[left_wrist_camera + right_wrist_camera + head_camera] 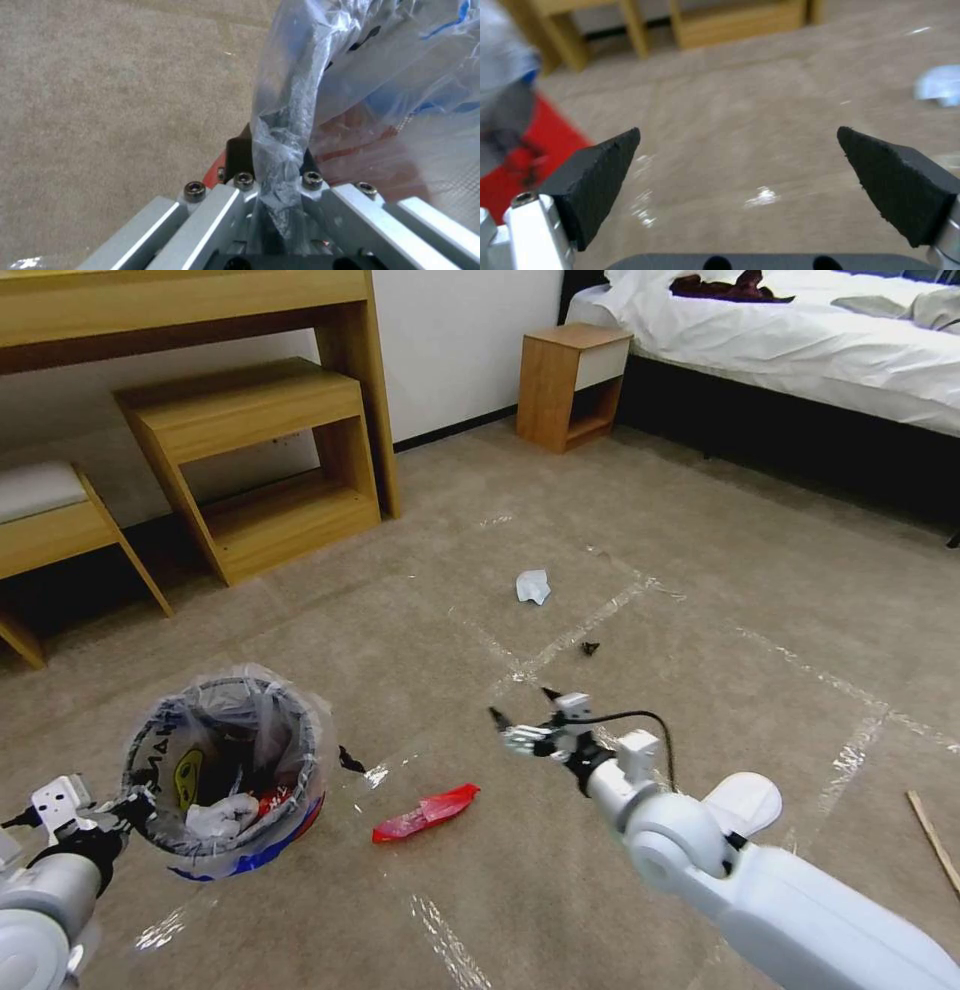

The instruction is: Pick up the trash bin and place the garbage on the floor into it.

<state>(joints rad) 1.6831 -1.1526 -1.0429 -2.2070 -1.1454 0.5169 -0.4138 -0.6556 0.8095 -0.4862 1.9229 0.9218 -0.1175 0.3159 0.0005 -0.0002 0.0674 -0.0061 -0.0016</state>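
Observation:
The trash bin, red and blue outside with a crinkly clear liner, hangs tilted at the lower left. My left gripper is shut on its rim. In the left wrist view that gripper pinches the dark rim and bag. A white wad and red scraps lie inside the bin. My right gripper hovers open over the carpet with nothing between its fingers. A red wrapper lies between the bin and the right gripper. A white tissue lies farther off, and a thin wooden stick lies at the right edge.
A wooden desk with a low shelf unit stands at the back left, a stool beside it. A nightstand and a bed are at the back right. Small dark bits and shiny tape lines mark the carpet.

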